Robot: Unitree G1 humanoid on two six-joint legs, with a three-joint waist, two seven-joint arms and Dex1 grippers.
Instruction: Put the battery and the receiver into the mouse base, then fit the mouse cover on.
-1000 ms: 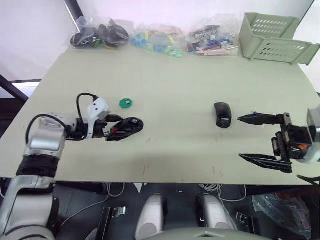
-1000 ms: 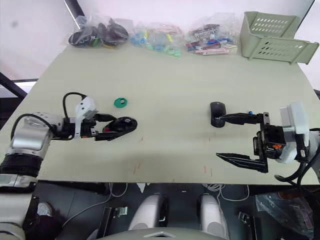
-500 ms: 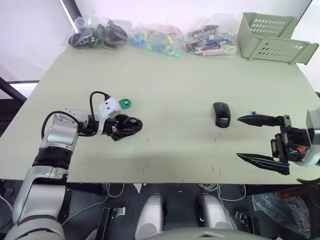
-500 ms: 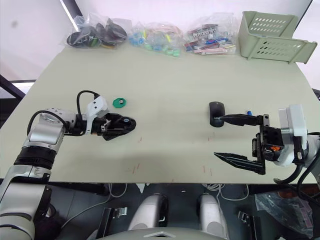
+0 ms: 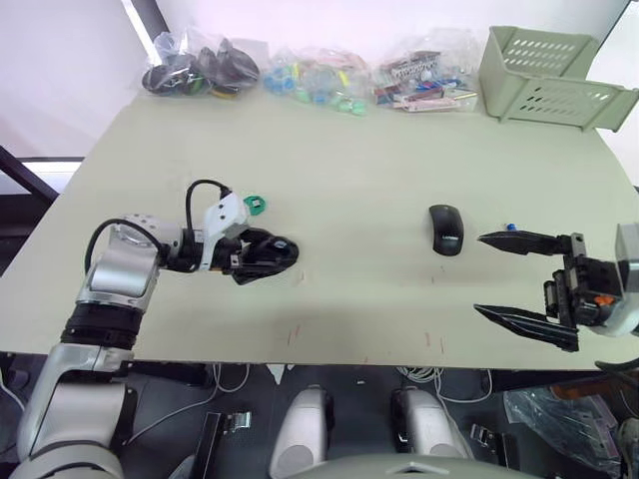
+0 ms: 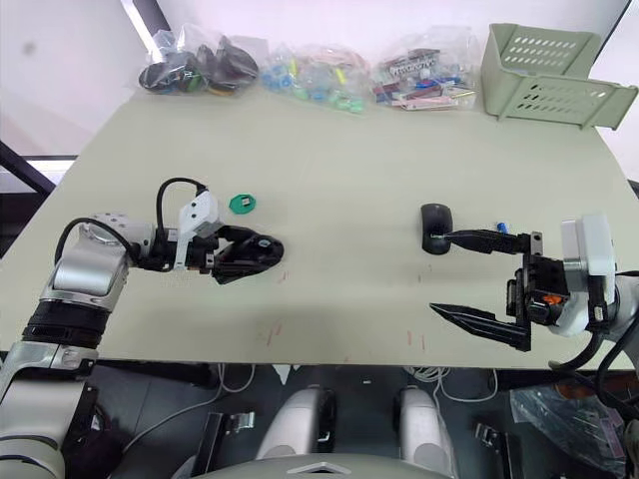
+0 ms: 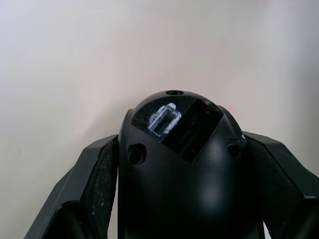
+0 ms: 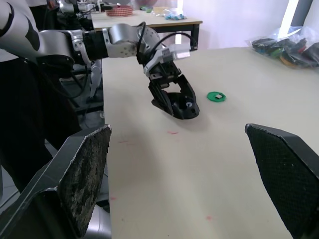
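Note:
My left gripper is shut on the black mouse base, holding it just above the table at the left. In the left wrist view its fingers clamp both sides of the base, which shows an empty rectangular bay and a small whitish-rimmed slot. I cannot tell whether the receiver sits in that slot. The smooth black mouse cover lies right of the table's middle. The tiny blue battery lies to the right of the cover, beside the far finger of my right gripper, which is wide open and empty.
A flat green disc lies just behind my left wrist. Clear bags of parts line the table's far edge. A pale green basket stands at the back right. My right gripper hangs near the table's front edge.
My left gripper has moved a little to the right with the mouse base in it, and its forearm has swung in. The right gripper has stayed open in about the same place.

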